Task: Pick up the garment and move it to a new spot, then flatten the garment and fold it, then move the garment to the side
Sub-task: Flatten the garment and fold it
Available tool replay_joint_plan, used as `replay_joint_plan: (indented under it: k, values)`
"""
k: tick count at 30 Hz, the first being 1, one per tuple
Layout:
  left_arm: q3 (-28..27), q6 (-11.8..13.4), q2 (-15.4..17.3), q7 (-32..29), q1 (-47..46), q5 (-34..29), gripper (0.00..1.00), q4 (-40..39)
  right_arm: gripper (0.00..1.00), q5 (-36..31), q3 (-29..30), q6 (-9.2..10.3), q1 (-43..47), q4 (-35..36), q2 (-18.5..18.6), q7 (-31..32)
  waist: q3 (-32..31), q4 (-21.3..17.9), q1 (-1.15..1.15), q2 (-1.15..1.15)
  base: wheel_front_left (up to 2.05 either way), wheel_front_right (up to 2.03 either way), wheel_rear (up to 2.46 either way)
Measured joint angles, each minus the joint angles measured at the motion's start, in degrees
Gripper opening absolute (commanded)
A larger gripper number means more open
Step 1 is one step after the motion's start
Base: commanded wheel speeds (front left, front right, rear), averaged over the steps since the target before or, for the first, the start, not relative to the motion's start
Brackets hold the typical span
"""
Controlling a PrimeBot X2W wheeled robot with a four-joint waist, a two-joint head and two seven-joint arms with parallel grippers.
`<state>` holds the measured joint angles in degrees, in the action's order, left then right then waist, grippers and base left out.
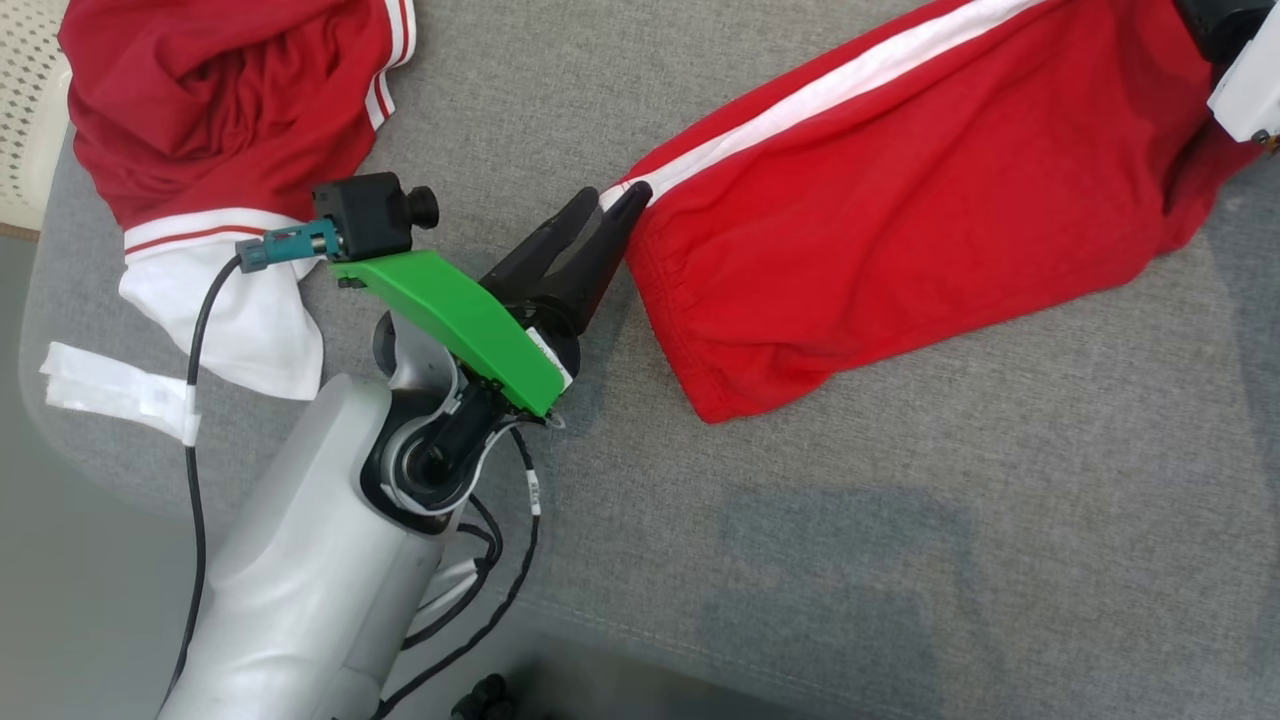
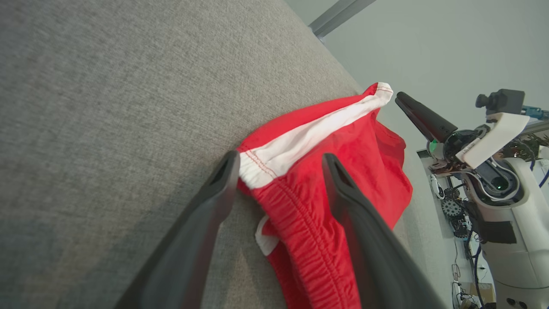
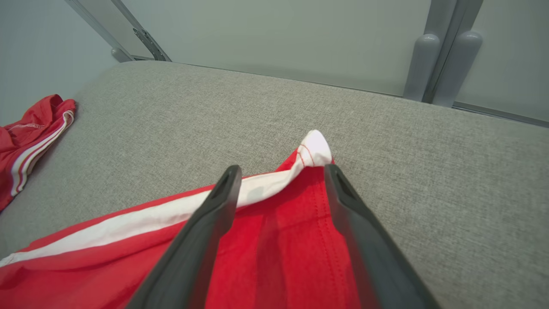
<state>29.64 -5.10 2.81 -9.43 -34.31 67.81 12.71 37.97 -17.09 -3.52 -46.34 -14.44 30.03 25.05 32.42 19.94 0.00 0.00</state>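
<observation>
Lying folded in half on the grey cushion (image 1: 900, 560), the red garment (image 1: 900, 220) with its white side stripe spans from one pincer to the other. The left gripper (image 1: 612, 195) stands released, fingers apart, with the elastic-hemmed corner between its tips. The right gripper (image 3: 281, 169) is likewise released, astride the far white-tipped corner. Off the left gripper's outer side, a second red-and-white garment (image 1: 220, 110) lies crumpled.

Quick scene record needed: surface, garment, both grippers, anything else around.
surface: grey fabric pad
garment: red shorts, white side stripe, lying folded in half, one leg over the other
left gripper: open, fingers either side of the gathered-edge corner
right gripper: open, fingers either side of the far stripe end
other: second red garment, crumpled, at the pad's edge
</observation>
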Motion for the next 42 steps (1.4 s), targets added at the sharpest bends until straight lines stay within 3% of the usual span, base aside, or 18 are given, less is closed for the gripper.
replay_joint_plan:
  k: [14,23,42]
  values:
    - [5.4,0.0,5.7,2.5,0.8,-12.5,1.00,1.1,1.00,-1.2,-1.8,-1.20,5.1,-3.2,1.6,-1.9,-5.9,-1.8,0.00,0.00,0.00,0.00,0.00]
    - [8.3,1.7,4.3,2.1,6.6,-12.4,1.00,-2.0,1.00,0.9,-2.4,-1.21,9.8,-4.0,0.4,-0.1,-9.9,-3.5,0.00,0.00,0.00,0.00,0.00]
    - [9.3,4.2,4.5,1.9,7.4,-14.2,1.00,-6.3,1.00,3.1,-1.3,0.16,14.2,-5.1,0.3,1.2,-7.6,-3.6,0.00,0.00,0.00,0.00,0.00]
